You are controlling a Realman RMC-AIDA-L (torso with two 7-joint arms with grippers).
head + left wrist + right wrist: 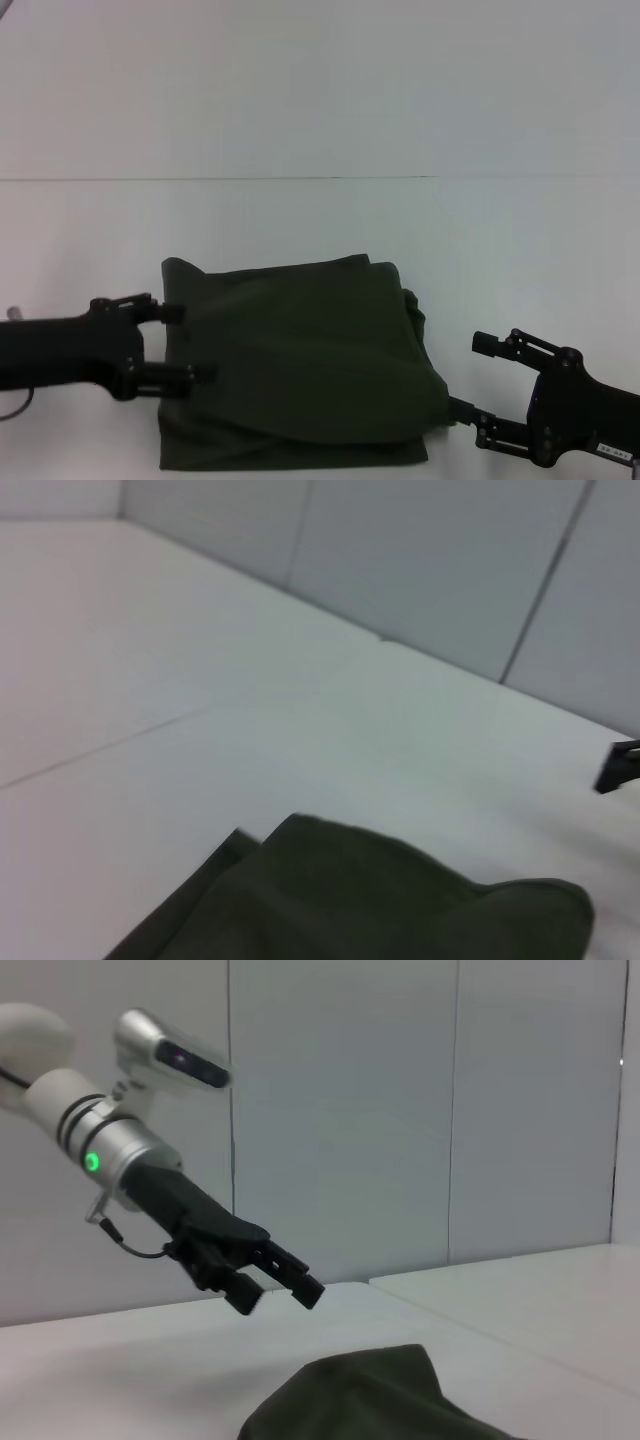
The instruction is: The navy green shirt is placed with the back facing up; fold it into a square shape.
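navy green shirt [300,365] folded to a rough square, lower centre of white table [320,120] | left gripper [185,343] at its left edge, fingers spread, nothing held | right gripper [483,385] lower right, fingers spread, empty

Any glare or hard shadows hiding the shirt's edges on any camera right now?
Head view: even light, no glare on the table; the navy green shirt is so dark its folds barely show; left gripper and right gripper, both open at its sides, cast no hard shadow. Left wrist view: no glare, shirt cut by the frame. Right wrist view: shirt edge plain against the pale table.
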